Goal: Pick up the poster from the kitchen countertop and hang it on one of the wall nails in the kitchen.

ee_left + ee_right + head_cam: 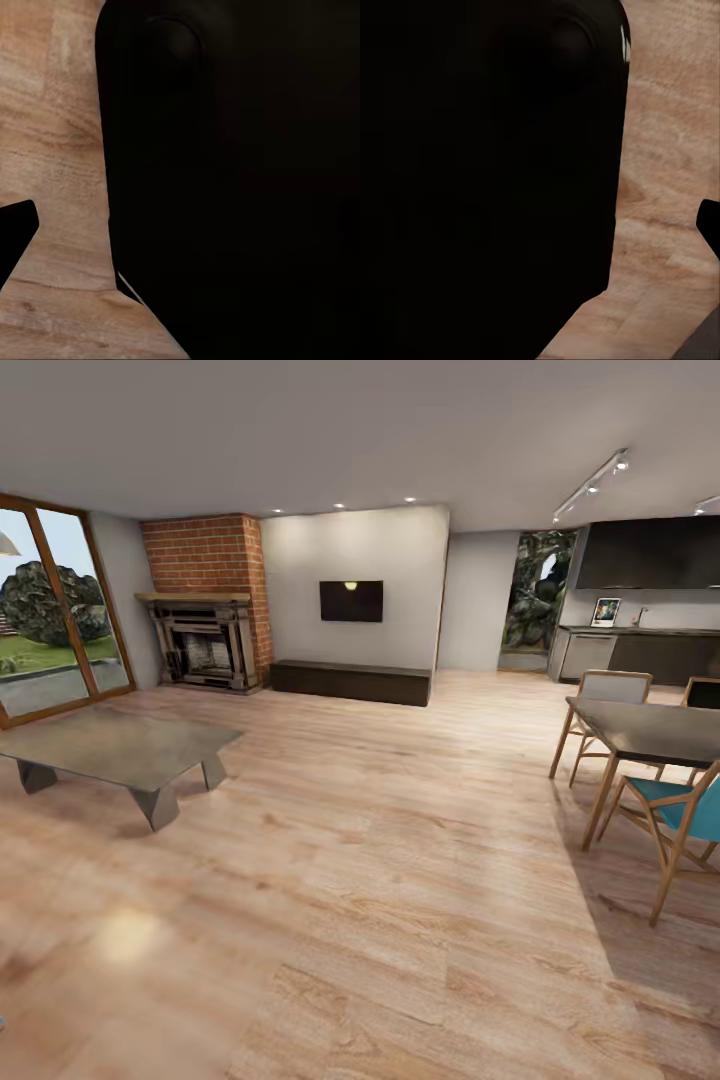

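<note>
Left wrist view: mostly a large black body (pixel 240 180) close to the lens, pale wood floor (pixel 52 150) beside it, one dark wedge (pixel 15 232) at the edge; whether this is a claw finger cannot be told, nor whether the left claw is released or clenched. Right wrist view: much the same, a black mass (pixel 487 180) over most of the picture, wood floor (pixel 660 150) alongside, a small dark tip (pixel 711 225) at the border; the right claw's state cannot be told either.

Farther out, in the head view: wide light wood floor (pixel 380 880) across an open room. Near left, a low grey coffee table (pixel 120 745). Far left, a glazed door (pixel 50 610) onto grass and bushes, then a brick fireplace (pixel 205 605). Far centre, a dark screen (pixel 351 601) on a pale wall above a low dark bench (pixel 350 682). Right, a dark dining table (pixel 650 730) with wooden chairs, one with a teal seat (pixel 675 805).

Far right, the kitchen: dark upper cabinets (pixel 650 552), the kitchen countertop (pixel 640 630) over mostly dark lower cabinets. On the countertop's left end, the poster (pixel 605 612), upright against the wall, long axis vertical, face turned toward the room. Too small for any writing to be read. Poster well apart from the robot, across the floor, beyond the dining table.
</note>
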### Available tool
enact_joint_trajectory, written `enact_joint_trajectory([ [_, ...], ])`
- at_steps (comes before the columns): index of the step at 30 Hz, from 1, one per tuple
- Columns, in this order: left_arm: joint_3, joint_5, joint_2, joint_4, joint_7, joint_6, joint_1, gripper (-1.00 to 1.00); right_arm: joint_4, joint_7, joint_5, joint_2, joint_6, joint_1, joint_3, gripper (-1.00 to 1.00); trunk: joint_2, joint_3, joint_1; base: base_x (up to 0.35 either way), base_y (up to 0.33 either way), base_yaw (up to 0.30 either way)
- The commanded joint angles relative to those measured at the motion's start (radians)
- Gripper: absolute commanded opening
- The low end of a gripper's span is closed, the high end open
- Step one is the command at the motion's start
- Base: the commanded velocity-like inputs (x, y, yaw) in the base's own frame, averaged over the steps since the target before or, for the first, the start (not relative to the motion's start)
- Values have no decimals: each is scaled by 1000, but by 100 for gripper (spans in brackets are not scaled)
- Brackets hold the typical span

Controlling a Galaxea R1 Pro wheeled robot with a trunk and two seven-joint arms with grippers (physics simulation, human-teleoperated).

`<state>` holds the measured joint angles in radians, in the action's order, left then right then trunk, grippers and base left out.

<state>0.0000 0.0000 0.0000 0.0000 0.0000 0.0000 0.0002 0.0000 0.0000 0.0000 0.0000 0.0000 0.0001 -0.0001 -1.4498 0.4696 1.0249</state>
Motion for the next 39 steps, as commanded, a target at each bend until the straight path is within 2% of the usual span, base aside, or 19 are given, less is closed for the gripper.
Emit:
enact_joint_trajectory([
  [1, -1, 0, -6, -6, -1, -6, 6, 100, -6, -2, -4, -6, -6, -6, 0, 100, 0, 0, 0, 0, 0, 0],
  [4, -2, 0, -20, -22, -1, -6, 18, 100, -15, -2, -4, -7, -12, -23, 0, 100, 0, 0, 0, 0, 0, 0],
  [8, -2, 0, -20, -32, -1, -6, 18, 100, -15, -2, -4, -7, -12, -43, 0, 100, 0, 0, 0, 0, 0, 0],
  [23, 0, -1, -21, -37, -1, -10, 19, 100, -19, -2, -4, -12, -12, -48, 0, 100, 0, 0, 0, 0, 0, 0],
  [32, 9, 1, 30, -88, -4, -61, 24, 100, -71, -3, -2, -63, -62, -100, -3, 100, 0, 0, 0, 0, 0, 0],
  [33, 11, 2, 54, -575, -4, -77, 24, 100, -398, -3, -1, -69, -90, -133, -2, 100, 0, 0, 0, 32, 0, 0],
  [39, 23, 3, 58, -571, -3, -102, 25, 100, -410, -3, 2, -74, -93, -130, -1, 100, 0, 0, 0, 206, 0, 0],
])
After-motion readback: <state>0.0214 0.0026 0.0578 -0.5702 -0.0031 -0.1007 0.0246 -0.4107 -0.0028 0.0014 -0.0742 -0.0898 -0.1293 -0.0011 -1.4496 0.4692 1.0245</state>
